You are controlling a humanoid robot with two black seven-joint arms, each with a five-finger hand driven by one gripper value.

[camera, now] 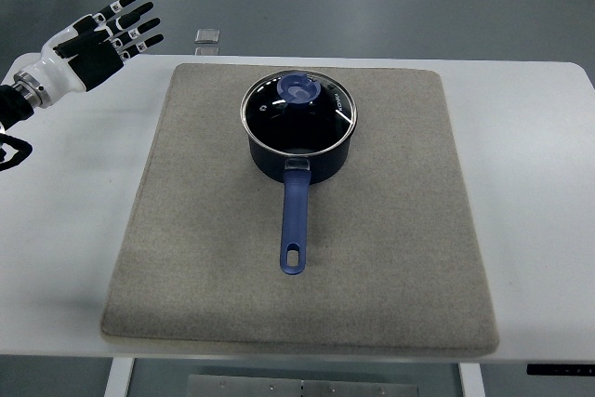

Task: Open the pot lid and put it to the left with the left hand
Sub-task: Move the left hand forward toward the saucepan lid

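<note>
Sitting upright on a grey mat [232, 258], dark blue pot [297, 151] with glass lid [297, 113] on, blue knob [299, 90] centred | white lettering on lid rim, unreadable | handle [295, 220] points toward camera | left hand [98, 39] upper left, well apart, fingers spread, empty | white table [65, 230].

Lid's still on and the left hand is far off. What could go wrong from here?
The left hand must cross to the small blue knob; a poor grip could let the glass lid slip. The pot sits unrestrained on the mat, so a sideways pull might drag it or swing its long handle.
</note>
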